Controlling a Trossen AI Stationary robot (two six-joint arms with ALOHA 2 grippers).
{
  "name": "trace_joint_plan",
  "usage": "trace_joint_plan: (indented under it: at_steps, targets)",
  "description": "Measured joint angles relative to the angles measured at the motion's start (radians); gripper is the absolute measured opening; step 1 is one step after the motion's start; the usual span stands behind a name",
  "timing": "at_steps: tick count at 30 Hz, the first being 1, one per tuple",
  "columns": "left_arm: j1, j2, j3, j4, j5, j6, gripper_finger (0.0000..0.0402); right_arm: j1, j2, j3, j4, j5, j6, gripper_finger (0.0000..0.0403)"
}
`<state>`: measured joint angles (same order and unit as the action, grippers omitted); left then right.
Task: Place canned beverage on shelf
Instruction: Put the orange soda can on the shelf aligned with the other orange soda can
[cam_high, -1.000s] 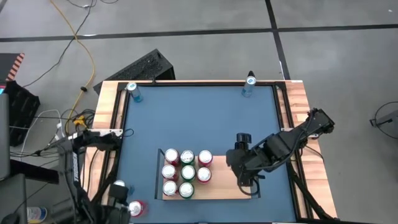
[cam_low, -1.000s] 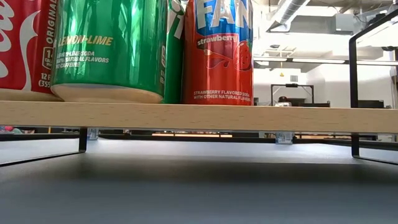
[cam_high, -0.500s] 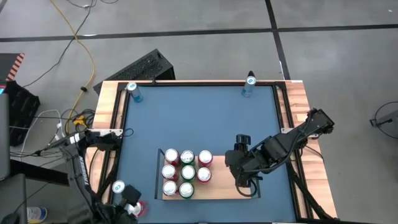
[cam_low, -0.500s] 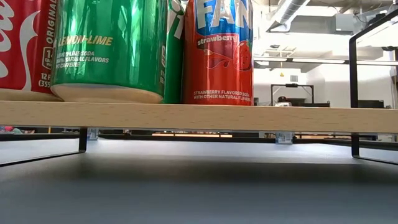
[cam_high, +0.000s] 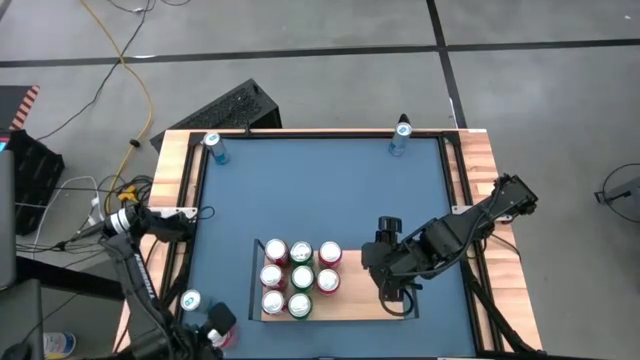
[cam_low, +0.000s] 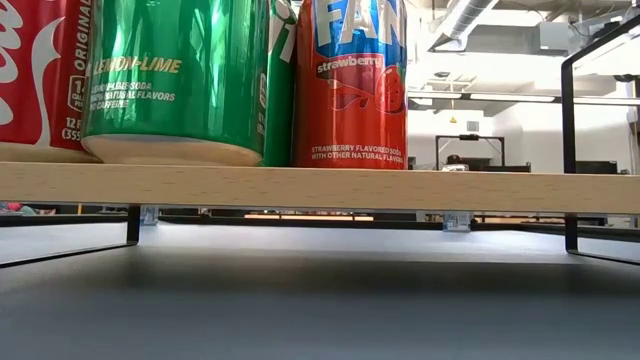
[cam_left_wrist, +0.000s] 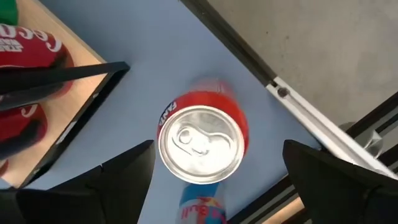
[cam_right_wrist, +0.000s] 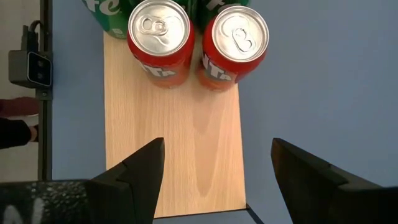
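Note:
The light-wood shelf (cam_high: 355, 296) stands on the blue table near its front edge. Several red and green cans (cam_high: 300, 278) stand on its left half. Past the shelf's left rail (cam_left_wrist: 81, 115), a red can (cam_left_wrist: 200, 140) stands upright on the blue top. My left gripper (cam_left_wrist: 208, 177) hangs open above this can, pointing down, one finger on either side and clear of it. My right gripper (cam_right_wrist: 217, 171) hovers open over the shelf's bare right half (cam_right_wrist: 174, 143), near two red cans (cam_right_wrist: 196, 40).
A blue can (cam_left_wrist: 199, 210) stands right beside the red can; its silver top (cam_high: 190, 299) shows in the high view. Two blue bottles (cam_high: 213, 147) (cam_high: 400, 135) stand at the table's far corners. In the low view, a green can (cam_low: 175, 80) and a red can (cam_low: 350, 80) stand on the shelf board (cam_low: 320, 187).
My left gripper has come down toward the red can at the table's near left corner, rolling about its own axis as it sank; it now covers most of that can in the high view. Its fingers stay open. The cans have not moved.

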<state>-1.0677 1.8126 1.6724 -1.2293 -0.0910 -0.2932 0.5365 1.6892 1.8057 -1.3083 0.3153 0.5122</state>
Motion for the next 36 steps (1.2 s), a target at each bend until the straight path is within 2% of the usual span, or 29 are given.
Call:
trace_joint_plan:
  at_steps: [6,10,17,26,36]
  targets:
    - [0.022,-0.001,-0.035,0.024,0.012,0.087,0.0339,0.004,0.0,0.0,0.0,0.0,0.0,0.0276]
    - [0.025,-0.005,-0.061,0.043,0.018,0.091,0.0339,0.007,0.0,0.0,0.0,0.0,-0.012,0.0276]
    - [0.029,-0.078,-0.206,0.171,0.029,0.076,0.0339,0.006,0.0,0.0,0.0,0.0,-0.021,0.0276]
    - [0.04,-0.117,-0.322,0.329,0.069,0.093,0.0339,0.005,0.0,0.001,0.0,0.001,-0.023,0.0276]
    - [0.047,-0.121,-0.335,0.36,0.067,0.044,0.0331,0.005,0.0,0.001,0.001,0.002,-0.023,0.0276]
